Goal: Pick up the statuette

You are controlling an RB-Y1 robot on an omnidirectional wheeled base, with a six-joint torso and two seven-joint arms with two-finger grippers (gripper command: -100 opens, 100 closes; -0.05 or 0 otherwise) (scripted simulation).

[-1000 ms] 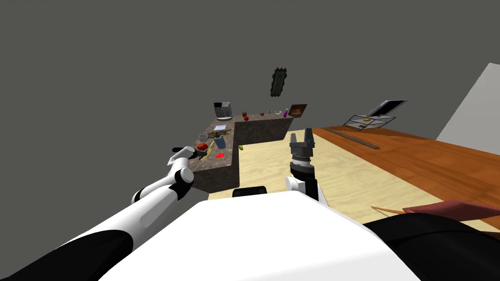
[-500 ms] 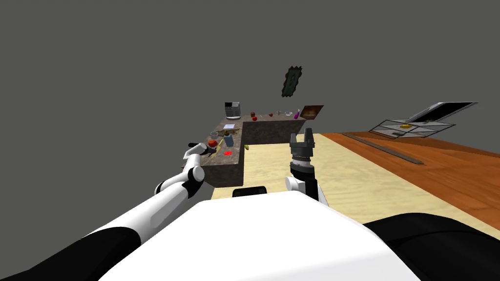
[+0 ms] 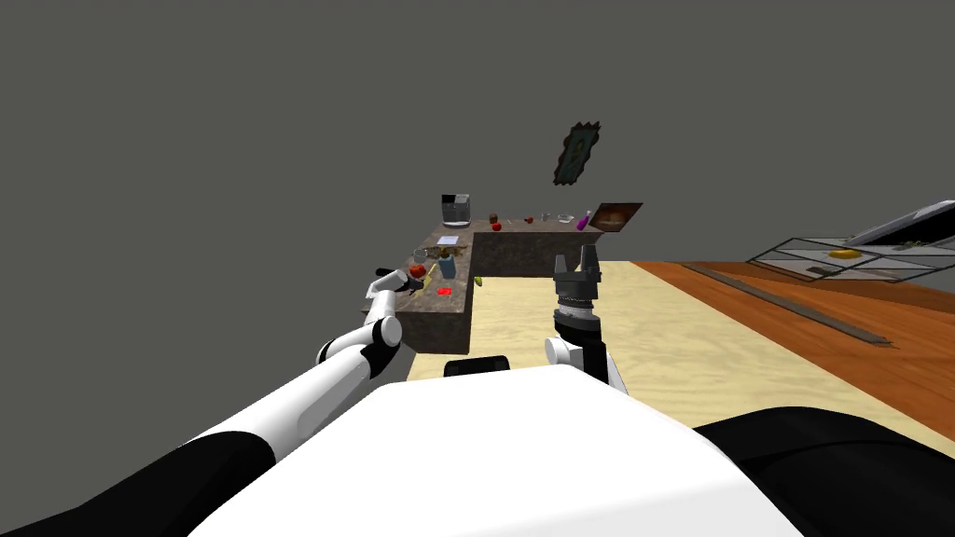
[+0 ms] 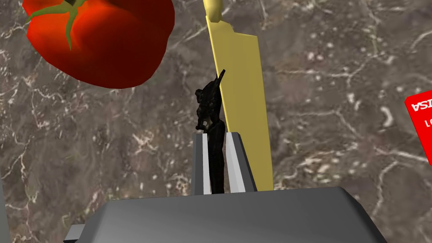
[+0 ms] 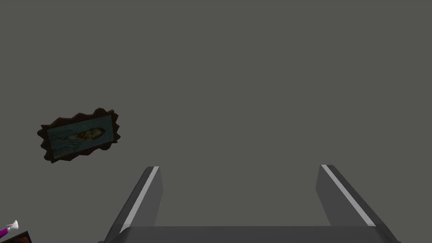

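Task's thing: the small black, rough-surfaced statuette sat between the fingers of the left gripper, its upper part reaching past their tips.
Left hold: the fingers were drawn almost together and pressed on the figure's lower sides. This low, narrow pinch was probably chosen because the body is slim there.
Surface: a brown-grey veined stone counter lay below the hand.
Neighbours: a flat yellow blade-shaped utensil lay just beside the figure, a large red tomato was near, and a red printed card was further off.
Right gripper: its fingers stood wide apart around nothing. It was raised before the chest, well apart from the counter, likely parked out of the way.
Stage: the grip looked made, but whether the base had left the stone could not be told.
Next: a straight lift, clear of the tomato and the utensil.
Risk: the thin figure might pivot in so small a hold.
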